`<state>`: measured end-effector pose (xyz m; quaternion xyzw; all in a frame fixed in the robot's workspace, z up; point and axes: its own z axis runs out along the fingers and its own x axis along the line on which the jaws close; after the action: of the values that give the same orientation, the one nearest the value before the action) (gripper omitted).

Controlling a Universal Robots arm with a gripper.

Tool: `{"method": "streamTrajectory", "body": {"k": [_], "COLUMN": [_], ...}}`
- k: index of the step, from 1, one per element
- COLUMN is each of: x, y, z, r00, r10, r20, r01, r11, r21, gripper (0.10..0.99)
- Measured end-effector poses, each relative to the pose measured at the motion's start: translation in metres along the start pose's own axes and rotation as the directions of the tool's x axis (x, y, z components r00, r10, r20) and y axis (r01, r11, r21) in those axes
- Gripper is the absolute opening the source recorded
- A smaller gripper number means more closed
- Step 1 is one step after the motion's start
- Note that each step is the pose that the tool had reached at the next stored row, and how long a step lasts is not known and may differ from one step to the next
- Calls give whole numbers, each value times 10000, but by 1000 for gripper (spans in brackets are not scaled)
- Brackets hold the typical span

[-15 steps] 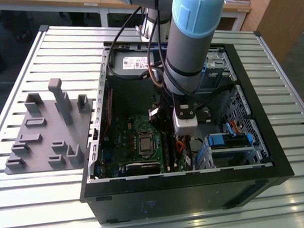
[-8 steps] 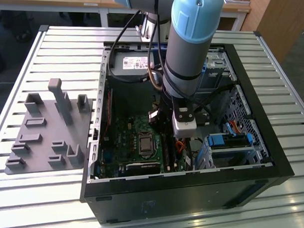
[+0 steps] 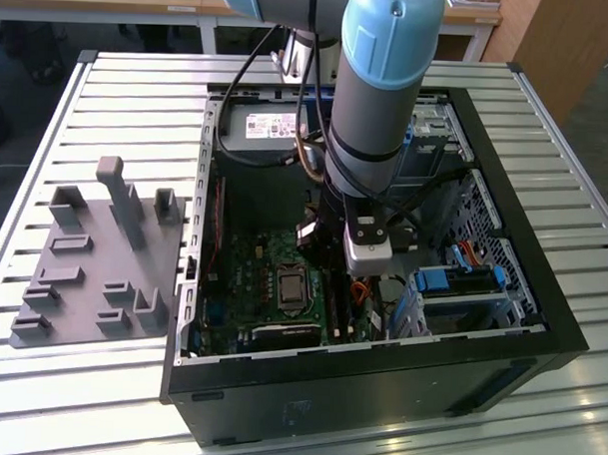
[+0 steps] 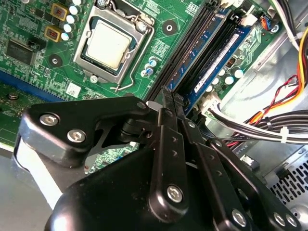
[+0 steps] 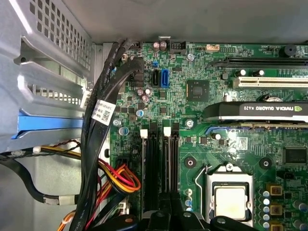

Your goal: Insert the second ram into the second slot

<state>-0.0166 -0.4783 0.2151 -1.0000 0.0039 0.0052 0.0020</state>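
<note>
My gripper (image 4: 172, 96) is down inside the open computer case (image 3: 541, 296), over the green motherboard (image 3: 267, 276). Its black fingers are shut, and nothing shows between them. In the second wrist view the tips sit at the near end of the long memory slots (image 4: 190, 45). The second ram (image 4: 219, 57), dark blue with a pale strip, stands on edge in that row just beside the tips. I cannot tell whether the tips touch it. The first wrist view has the slots (image 5: 159, 163) running up from the gripper (image 5: 168, 214), with white latches at their far ends.
The silver processor socket (image 4: 108, 43) lies next to the slots, and a graphics card (image 5: 255, 113) sits beyond it. Black cable bundles (image 5: 103, 144) and red, yellow and orange wires (image 5: 122, 180) crowd the other side. A grey fixture plate (image 3: 98, 265) lies outside the case.
</note>
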Motion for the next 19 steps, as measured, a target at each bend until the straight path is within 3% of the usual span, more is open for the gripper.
{"method": "streamTrajectory", "body": {"k": [4, 6, 10, 19], "x": [1, 1, -1, -2], "y": [-2, -4, -1, -115], "z": [-17, -55, -150, -151], "r00": [10000, 10000, 10000, 10000], "r10": [-2, -1, -2, -2], "r20": [-5, -13, -6, -6], "r01": [2, 2, 2, 2], "r11": [10000, 10000, 10000, 10000], "r21": [33, 78, 58, 57], "gripper": [125, 125, 125, 125]}}
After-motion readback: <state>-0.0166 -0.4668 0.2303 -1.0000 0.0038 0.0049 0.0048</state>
